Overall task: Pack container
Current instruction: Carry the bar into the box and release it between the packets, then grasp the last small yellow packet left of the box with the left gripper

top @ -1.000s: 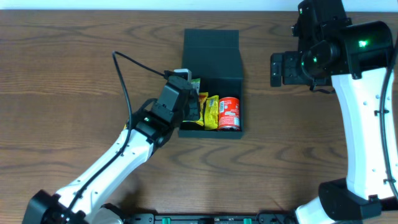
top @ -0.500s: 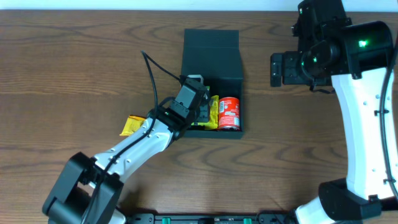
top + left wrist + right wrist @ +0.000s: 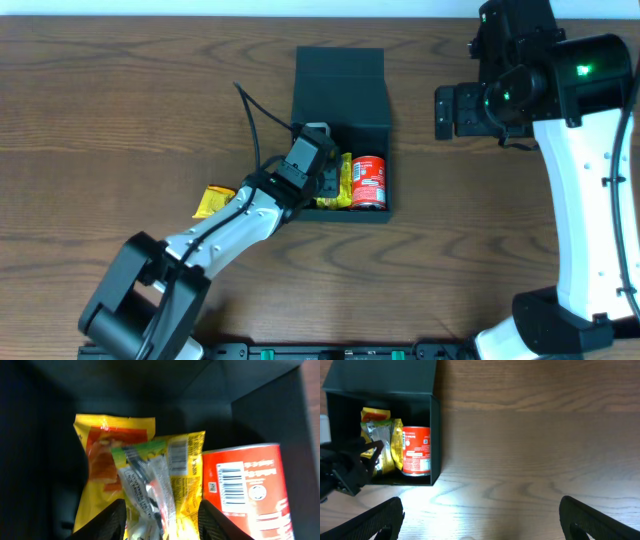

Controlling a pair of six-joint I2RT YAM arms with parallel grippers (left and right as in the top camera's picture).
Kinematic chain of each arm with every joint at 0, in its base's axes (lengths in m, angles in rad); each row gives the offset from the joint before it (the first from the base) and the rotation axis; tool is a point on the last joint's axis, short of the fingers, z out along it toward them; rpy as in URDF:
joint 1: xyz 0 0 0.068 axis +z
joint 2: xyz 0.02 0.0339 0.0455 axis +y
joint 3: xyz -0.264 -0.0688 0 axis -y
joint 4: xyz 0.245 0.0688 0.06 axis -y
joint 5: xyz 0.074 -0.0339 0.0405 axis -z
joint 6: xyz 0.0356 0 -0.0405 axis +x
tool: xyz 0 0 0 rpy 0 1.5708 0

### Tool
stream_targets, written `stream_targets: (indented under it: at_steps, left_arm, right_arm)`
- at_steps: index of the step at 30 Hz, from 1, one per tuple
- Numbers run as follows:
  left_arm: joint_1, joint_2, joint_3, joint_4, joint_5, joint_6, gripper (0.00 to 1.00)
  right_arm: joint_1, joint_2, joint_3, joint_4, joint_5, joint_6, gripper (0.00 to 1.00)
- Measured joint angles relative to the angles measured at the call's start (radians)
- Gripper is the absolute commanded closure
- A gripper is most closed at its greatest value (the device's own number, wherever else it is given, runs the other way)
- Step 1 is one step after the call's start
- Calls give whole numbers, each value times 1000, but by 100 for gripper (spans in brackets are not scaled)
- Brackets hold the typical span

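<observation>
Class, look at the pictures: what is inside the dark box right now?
Inside the box are a red can and yellow snack packets beside it. The left gripper reaches in, hiding the box floor and the packets' lower parts.
</observation>
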State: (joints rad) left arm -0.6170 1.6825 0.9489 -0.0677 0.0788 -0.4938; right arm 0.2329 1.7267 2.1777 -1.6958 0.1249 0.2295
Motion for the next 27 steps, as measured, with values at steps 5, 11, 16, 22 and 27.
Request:
stream_targets:
  at_steps: [5,11,16,22,27]
  left_arm:
    - [24,-112,0,-9,-22,24,49]
    - [37,-295,23,-200,-142,132,39]
    - [39,-376,27,-495,-272,279,23]
    - [42,-392,28,-741,-336,443,8]
    - [105,-392,28,-794,-328,435,9]
  right_arm:
    - [0,0,0,0,0,0,1]
    - [0,0,0,0,-1,0,1]
    - [0,0,0,1,-1,0,1]
    - [0,0,0,0,-2,0,1]
    - [0,0,0,1,-2,0,1]
